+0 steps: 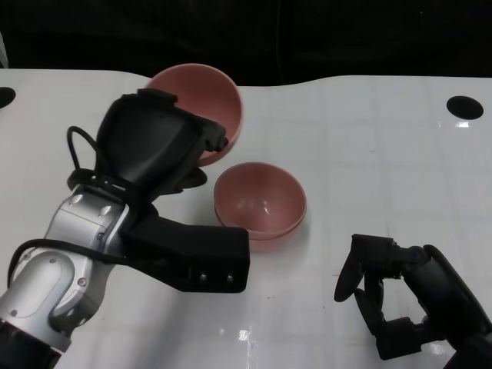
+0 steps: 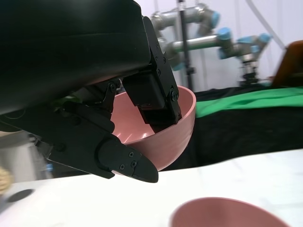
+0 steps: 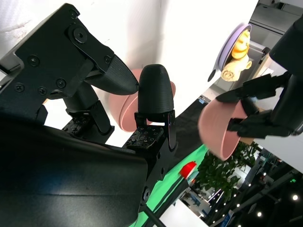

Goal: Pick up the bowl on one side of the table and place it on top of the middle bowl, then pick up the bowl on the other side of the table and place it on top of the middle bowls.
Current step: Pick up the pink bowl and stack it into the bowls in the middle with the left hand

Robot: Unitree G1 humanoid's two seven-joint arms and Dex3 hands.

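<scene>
On the white table (image 1: 369,146) we record two black round marks, one near the far right edge (image 1: 464,107) and one at the far left edge (image 1: 6,97), and beyond the table's far edge only dark ground. The middle bowls (image 1: 260,206), pink and nested, stand upright on the table in front of us, a second rim showing under the top one. Our left hand (image 1: 165,146) grips a further pink bowl (image 1: 211,96), fingers inside its rim and one below its wall; this bowl is tilted, lifted off the table, up and to the far left of the stack, apart from it. Our right hand (image 1: 384,288) rests low at the near right, fingers closed and holding nothing, well clear of the bowls. The left wrist view lists a green cloth (image 2: 251,101) over a black drape and silver robot arms with blue joints (image 2: 213,33) against a pale wall.
</scene>
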